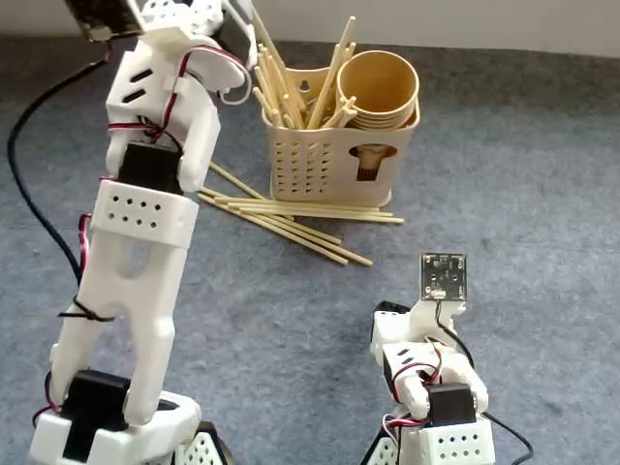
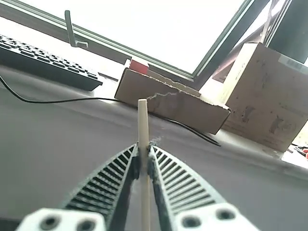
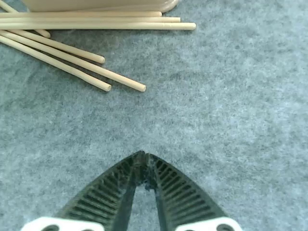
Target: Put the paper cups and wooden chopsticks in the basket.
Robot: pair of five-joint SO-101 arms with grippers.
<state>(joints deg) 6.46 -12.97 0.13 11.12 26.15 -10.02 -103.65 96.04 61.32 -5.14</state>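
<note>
Left gripper (image 2: 143, 149) is clamped on one chopstick (image 2: 143, 120) beside the basket (image 1: 334, 170), probably for dropping in. Right gripper (image 3: 143, 159), pressed together and empty, rests well in front of the basket.

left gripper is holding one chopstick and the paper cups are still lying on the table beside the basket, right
Not quite. The paper cups are not on the table: the high view shows them stacked inside the basket, among chopsticks that stand in it. The rest holds: the left gripper is shut on one chopstick.
</note>
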